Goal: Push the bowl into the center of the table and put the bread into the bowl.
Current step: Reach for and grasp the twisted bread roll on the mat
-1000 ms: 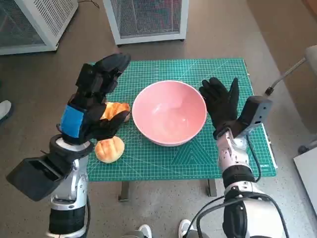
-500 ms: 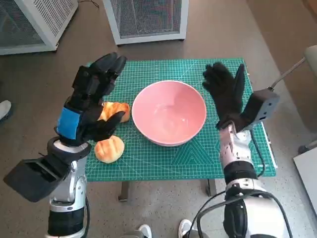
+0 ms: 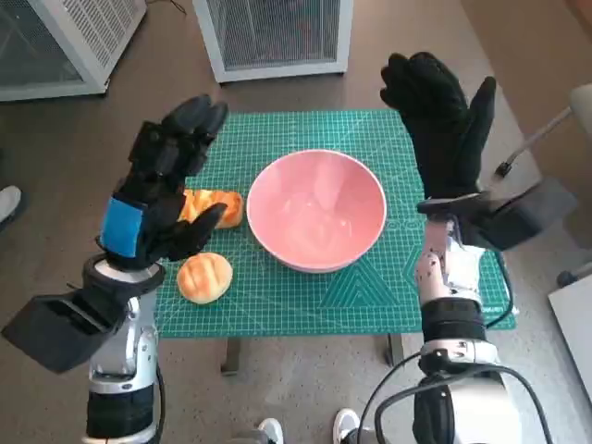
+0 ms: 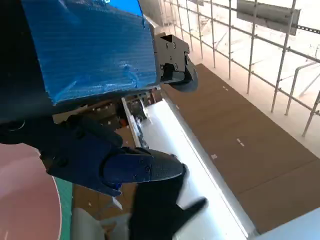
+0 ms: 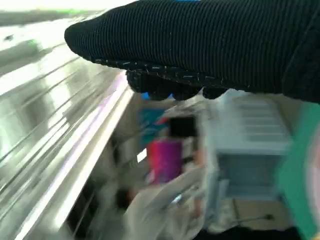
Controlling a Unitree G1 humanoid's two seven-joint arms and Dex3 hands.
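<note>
1. A pink bowl [image 3: 316,210] is seen standing upright on the green mat [image 3: 370,291] that covers the table [image 3: 231,353], near the middle of the mat.
2. Nothing is seen inside the bowl; its pale pink inner wall is bare in the head view.
3. Two pieces of bread are seen on the mat, both outside the bowl, on the robot's left side of it.
4. The far bread [image 3: 214,206] lies just beside the bowl rim; whether it touches the rim cannot be told. It is partly covered by the left robot hand.
5. The near bread [image 3: 204,277], a round bun, lies close to the front edge of the mat, apart from the bowl.
6. The left robot hand [image 3: 165,190] is held above the mat over the far bread, fingers spread apart, nothing gripped. In the left wrist view its black fingers [image 4: 140,167] are seen extended with nothing between them, and an edge of the bowl shows in the picture's corner.
7. The right robot hand [image 3: 439,120] is raised above the far right corner of the table, fingers spread, nothing held, well apart from the bowl.
8. The right wrist view is blurred; only the glove [image 5: 210,45] is told with certainty.
9. White mesh cabinets [image 3: 273,37] stand on the floor beyond the table.
</note>
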